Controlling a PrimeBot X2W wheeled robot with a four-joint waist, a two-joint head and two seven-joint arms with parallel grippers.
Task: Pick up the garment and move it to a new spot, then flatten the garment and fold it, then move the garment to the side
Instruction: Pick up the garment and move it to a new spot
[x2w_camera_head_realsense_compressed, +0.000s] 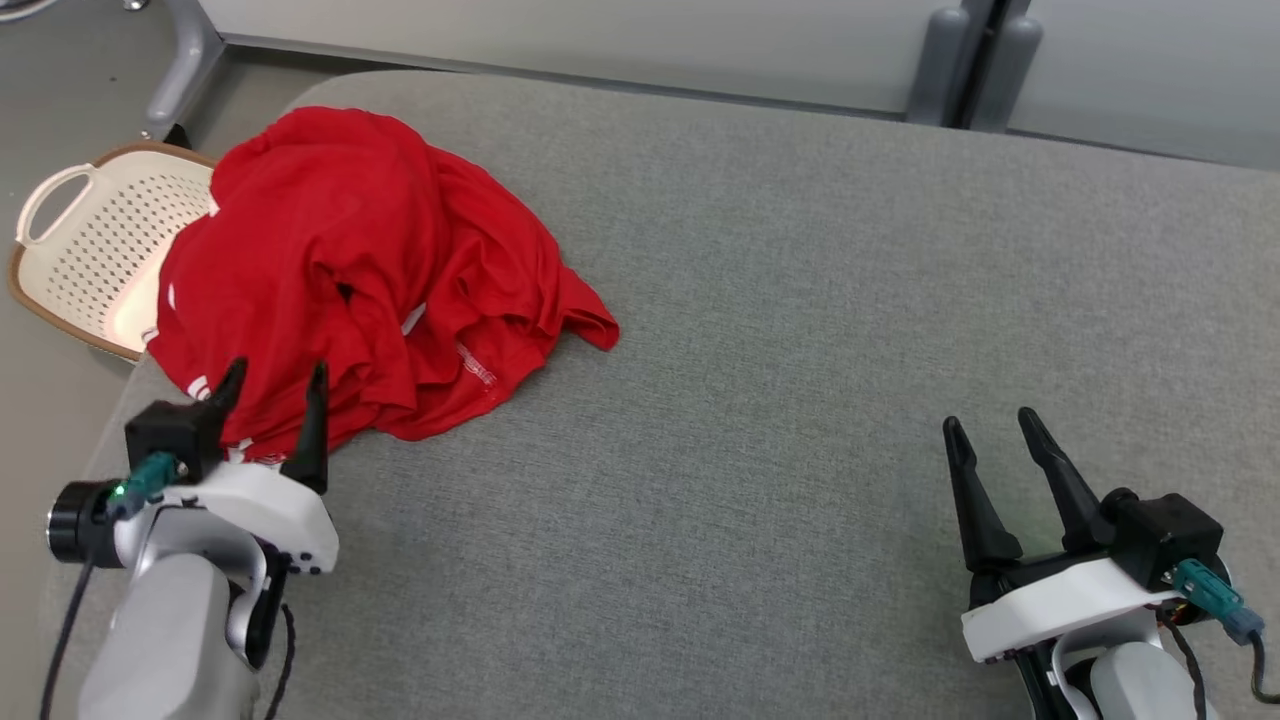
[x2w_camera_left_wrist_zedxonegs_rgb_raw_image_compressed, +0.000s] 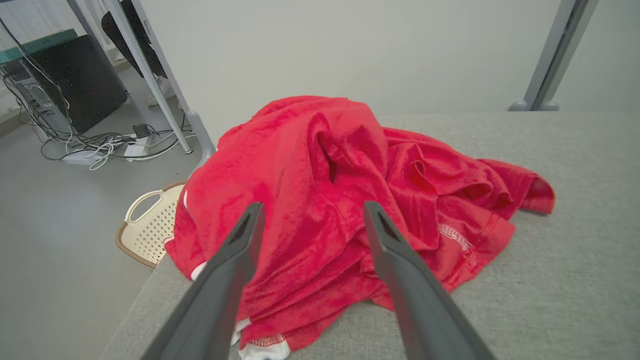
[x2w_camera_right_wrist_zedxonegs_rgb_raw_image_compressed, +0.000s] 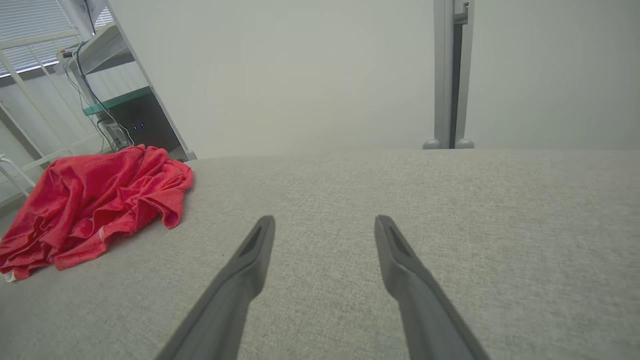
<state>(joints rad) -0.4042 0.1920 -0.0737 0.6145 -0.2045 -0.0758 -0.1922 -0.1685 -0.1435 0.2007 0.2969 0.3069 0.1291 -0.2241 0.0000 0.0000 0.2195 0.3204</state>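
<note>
the red garment (x2w_camera_head_realsense_compressed: 370, 270) lies crumpled at the left edge of the grey table (x2w_camera_head_realsense_compressed: 800, 350), partly over a basket (x2w_camera_head_realsense_compressed: 90, 250). the left gripper (x2w_camera_head_realsense_compressed: 275, 385) sits wide apart at its near edge, holding nothing. the right gripper (x2w_camera_head_realsense_compressed: 990, 425) is also spread wide and empty, well apart from it.

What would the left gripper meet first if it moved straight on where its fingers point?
Most likely the red garment: the open left gripper aims at the heap's near side, with nothing between them. How close it is remains unclear.
</note>
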